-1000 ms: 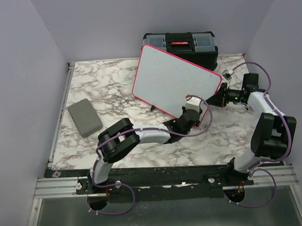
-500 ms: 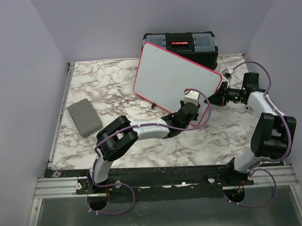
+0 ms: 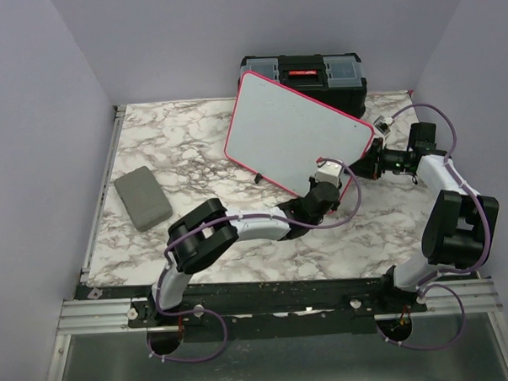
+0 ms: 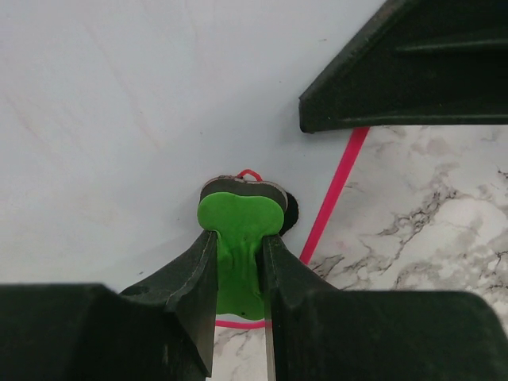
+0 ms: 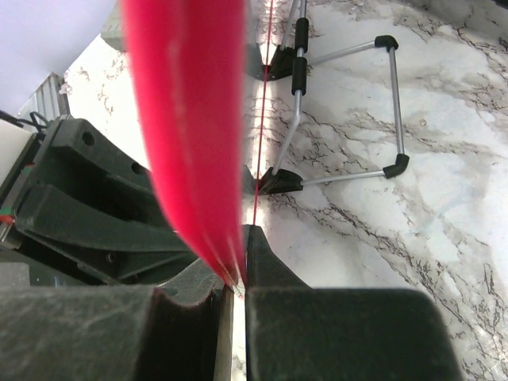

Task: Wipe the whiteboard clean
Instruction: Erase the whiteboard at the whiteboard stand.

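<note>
While the right gripper (image 5: 236, 268) pinched the whiteboard (image 3: 294, 138) at 1 o'clock on the table (image 3: 176, 152), the left gripper (image 4: 239, 242), clamped on a green eraser (image 4: 238, 210), wiped its 5 o'clock corner; a firm stroke over the red trace (image 4: 249, 173) seemed due next

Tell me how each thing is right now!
Large white board with pink-red rim: propped up tilted, small red mark still left.
Left gripper: shut on small green eraser, against the board.
Right gripper: shut on the board's rim.
Black plastic toolbox: lid closed.
Grey rectangular pad: lying flat.
</note>
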You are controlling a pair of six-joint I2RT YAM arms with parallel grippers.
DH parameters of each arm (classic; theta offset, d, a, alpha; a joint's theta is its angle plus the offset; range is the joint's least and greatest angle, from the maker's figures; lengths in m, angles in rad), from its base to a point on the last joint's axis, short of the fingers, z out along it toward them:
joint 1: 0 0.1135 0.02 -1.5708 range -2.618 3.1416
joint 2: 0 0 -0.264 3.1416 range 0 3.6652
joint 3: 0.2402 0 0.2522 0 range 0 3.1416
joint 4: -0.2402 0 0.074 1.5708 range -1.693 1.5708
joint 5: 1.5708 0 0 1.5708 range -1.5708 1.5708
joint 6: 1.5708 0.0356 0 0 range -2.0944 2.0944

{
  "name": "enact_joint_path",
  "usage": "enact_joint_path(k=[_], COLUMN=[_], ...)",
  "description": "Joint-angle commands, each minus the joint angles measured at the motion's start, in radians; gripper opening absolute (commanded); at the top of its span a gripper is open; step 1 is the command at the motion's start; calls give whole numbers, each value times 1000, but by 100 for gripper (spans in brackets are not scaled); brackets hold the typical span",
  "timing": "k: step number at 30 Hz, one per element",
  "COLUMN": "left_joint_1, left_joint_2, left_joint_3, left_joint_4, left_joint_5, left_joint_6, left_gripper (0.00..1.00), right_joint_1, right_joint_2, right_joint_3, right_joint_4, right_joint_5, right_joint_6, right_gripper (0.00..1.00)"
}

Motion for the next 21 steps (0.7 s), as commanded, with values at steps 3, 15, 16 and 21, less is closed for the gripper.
enact_joint_path(k=[3,15,16,21], left_joint_1=[-12,79,79,77], left_joint_2=[25,-24,-21,-33], left_joint_3=[17,102,108,99], left_joint_4=[5,-17,-19,-3], left_joint_5=[2,48,50,53], left_joint_6=[36,121,121,113], left_gripper=[0,0,0,0], right_joint_1=[15,15,15,15], right_joint_2=[-26,-25,-25,-22], right_joint_3=[13,13,13,12], right_joint_4=[-50,-50,-50,-48], right_joint_5=[-119,-115,-115,-114], right_joint_6=[7,8,8,6], right_gripper=[1,1,1,1])
